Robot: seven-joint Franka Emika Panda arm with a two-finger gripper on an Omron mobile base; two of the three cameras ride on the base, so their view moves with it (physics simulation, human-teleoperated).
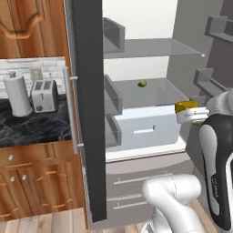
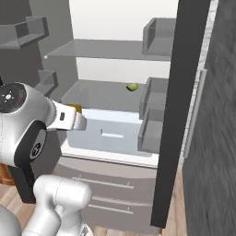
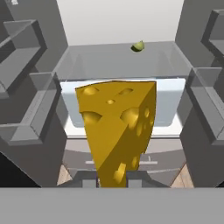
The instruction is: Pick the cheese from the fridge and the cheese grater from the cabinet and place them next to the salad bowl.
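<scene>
My gripper [image 3: 112, 178] is shut on the cheese [image 3: 118, 131], a yellow wedge with holes that stands upright between the fingers. The gripper [image 1: 188, 110] holds the cheese [image 1: 185, 106] in front of the open fridge [image 1: 88, 113], at the level of the pale drawer [image 1: 145, 128] and just outside the shelves. In the right base view the cheese [image 2: 75, 109] peeks out past the white hand, mostly hidden behind it. The cheese grater and the salad bowl are out of view.
A small green fruit [image 1: 143, 83] lies on the middle fridge shelf. The open fridge door with its silver handle [image 1: 68, 109] stands left of the arm. On the dark counter [image 1: 32, 129] are a toaster [image 1: 44, 95] and a paper towel roll [image 1: 17, 95], under an arch-carved wooden cupboard [image 1: 22, 25].
</scene>
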